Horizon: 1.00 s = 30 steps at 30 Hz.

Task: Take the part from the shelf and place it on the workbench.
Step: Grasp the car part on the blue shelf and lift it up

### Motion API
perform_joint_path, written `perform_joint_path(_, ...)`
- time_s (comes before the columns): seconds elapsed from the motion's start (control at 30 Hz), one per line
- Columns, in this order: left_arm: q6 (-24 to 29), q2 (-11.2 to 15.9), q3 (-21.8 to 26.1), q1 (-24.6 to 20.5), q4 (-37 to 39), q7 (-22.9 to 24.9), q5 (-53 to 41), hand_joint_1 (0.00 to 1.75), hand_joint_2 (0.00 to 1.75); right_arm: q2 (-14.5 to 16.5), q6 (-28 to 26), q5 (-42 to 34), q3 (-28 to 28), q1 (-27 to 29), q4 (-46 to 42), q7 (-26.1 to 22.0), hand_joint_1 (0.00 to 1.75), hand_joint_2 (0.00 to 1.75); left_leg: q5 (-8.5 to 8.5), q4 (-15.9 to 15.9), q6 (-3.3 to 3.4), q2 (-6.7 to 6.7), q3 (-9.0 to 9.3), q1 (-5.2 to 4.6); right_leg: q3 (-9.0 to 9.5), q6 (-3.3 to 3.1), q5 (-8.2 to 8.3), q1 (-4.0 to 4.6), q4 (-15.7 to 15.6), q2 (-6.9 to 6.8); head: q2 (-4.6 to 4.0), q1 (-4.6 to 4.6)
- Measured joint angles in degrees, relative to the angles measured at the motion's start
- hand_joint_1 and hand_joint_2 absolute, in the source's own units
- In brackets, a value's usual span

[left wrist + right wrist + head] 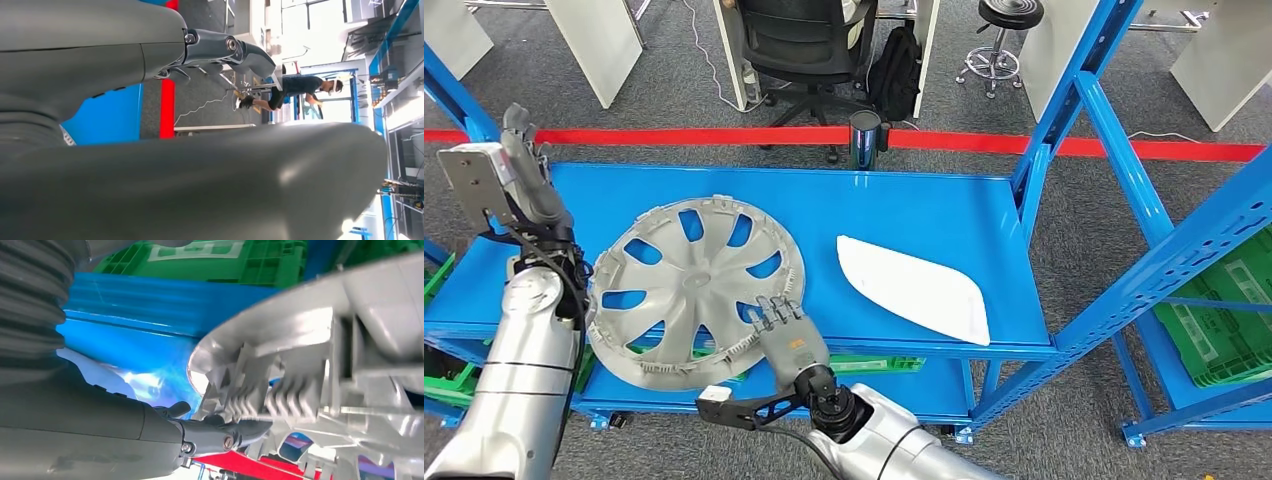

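Right hand [786,335] sits nearest, its silver arm coming up from below, fingers laid over the front rim of the grey hubcap [696,290]; in the right wrist view a fingertip [245,430] tucks under the ribbed clips on the cap's underside [320,355], so the hand grips that rim. Half the hubcap rests on the blue shelf top [924,215], tilted, with its near edge hanging out past the shelf's front lip. Over on the other side the left hand [529,185] stands raised beside the cap's far-left rim, just beside it; whether it touches, and whether its fingers are apart or closed, I cannot tell. Next to the hubcap, apart from it, a flat white panel [914,288] lies on the same surface. At the back edge stands a dark cylinder post [864,138] carrying a red barrier tape [1124,148]. Behind that are a black office chair [804,45], a black backpack [894,70] and a stool [999,40]. Green crates [1224,320] fill the neighbouring rack on the right, and a person [300,87] stands far off
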Motion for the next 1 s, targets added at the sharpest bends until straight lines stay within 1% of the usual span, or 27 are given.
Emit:
perform_joint_path(0.4,0.0,-0.6,-0.4,0.7,0.0,-0.9,0.6,0.0,0.0,0.0,3.9,6.8,0.2,-0.1,0.2,2.1,0.0,1.75,0.01,0.0,0.0,-0.01,0.02,-0.01,0.03,0.0,0.0,-0.02,0.0,-0.01,0.0,0.0)
perform_joint_path(0.57,0.0,-1.0,-0.5,0.7,0.0,-1.4,1.0,0.0,0.0,0.0,6.5,10.4,0.3,-0.6,0.0,4.7,0.0,1.75,0.03,0.0,0.04,-0.01,0.03,-0.03,0.04,0.02,0.01,-0.04,0.0,-0.01,0.0,0.01)
perform_joint_path(0.8,0.2,-1.7,-0.6,0.8,0.1,-1.8,1.1,0.0,0.0,0.1,7.7,15.0,0.4,-0.9,-0.1,7.8,0.0,1.75,0.05,0.0,0.06,-0.01,0.03,-0.06,0.05,0.1,0.07,-0.08,0.0,-0.01,0.0,-0.02)
perform_joint_path(1.0,0.5,-2.1,-0.6,0.8,0.2,-1.8,1.2,0.0,0.0,0.0,8.5,16.5,0.5,-1.0,-0.1,8.5,0.0,1.75,0.05,0.0,0.06,-0.01,0.03,-0.07,0.05,0.11,0.07,-0.09,0.0,-0.01,0.0,-0.03)
